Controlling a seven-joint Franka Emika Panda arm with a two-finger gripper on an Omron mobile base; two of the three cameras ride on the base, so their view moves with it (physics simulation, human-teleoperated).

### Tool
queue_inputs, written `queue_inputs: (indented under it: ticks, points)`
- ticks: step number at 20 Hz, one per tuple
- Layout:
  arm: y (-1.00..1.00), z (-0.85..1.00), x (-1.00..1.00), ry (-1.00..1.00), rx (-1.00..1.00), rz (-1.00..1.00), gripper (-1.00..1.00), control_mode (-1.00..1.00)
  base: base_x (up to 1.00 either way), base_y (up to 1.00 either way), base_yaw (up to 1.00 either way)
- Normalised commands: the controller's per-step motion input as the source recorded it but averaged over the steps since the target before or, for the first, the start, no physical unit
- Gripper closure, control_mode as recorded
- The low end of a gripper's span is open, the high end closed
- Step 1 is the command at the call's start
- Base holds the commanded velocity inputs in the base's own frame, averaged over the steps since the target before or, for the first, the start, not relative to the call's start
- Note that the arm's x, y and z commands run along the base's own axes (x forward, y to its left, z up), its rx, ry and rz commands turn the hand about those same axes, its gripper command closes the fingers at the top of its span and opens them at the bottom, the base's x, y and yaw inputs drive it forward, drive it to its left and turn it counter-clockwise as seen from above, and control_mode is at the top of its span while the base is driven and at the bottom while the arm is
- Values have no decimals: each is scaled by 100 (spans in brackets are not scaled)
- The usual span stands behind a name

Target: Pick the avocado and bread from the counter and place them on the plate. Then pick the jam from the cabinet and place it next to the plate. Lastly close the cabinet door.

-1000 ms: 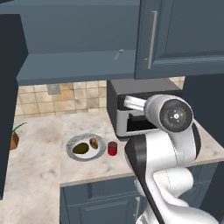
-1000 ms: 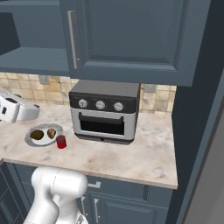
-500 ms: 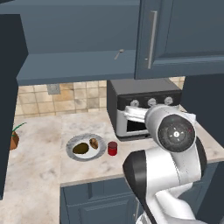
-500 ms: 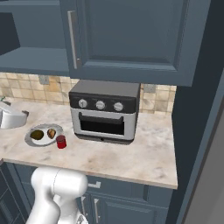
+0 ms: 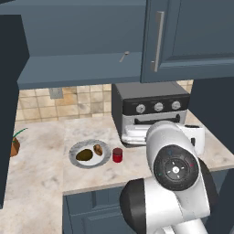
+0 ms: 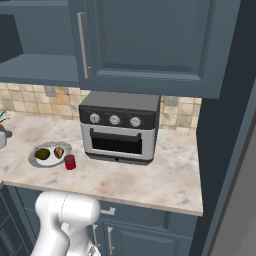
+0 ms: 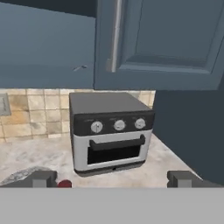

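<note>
Nearest to me, at the bottom of the hand view, I see the gripper (image 7: pixel 112 178) with its jaws spread wide and nothing between them. Behind the left fingertip sits the red jam (image 7: pixel 64 183), low left in that frame. In the left base view the jam (image 5: pixel 117 155) stands on the tabletop (image 5: pixel 41 151) just beside the right rim of the plate (image 5: pixel 75 150), left of centre. On the plate lie the avocado (image 5: pixel 84 155) and the bread (image 5: pixel 98 149), close together. Farther back is the toaster oven (image 6: pixel 120 127) against the tiled wall (image 6: pixel 30 98). Above, in the upper left, the cabinet door (image 5: pixel 13 105) stands open, showing the shelf (image 5: pixel 77 68).
</note>
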Motion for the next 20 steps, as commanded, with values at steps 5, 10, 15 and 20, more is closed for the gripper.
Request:
queue_inputs:
  ticks: [5, 10, 15, 20]
  points:
    - [12, 9, -40, 0, -20, 18, -100, -100, 0, 0, 0]
    - [9, 10, -47, 1, -18, 33, -100, -100, 0, 0, 0]
    - [23, 0, -48, -1, -35, 39, -100, -100, 0, 0, 0]
    - [32, 0, -40, 6, -30, 28, -100, -100, 0, 0, 0]
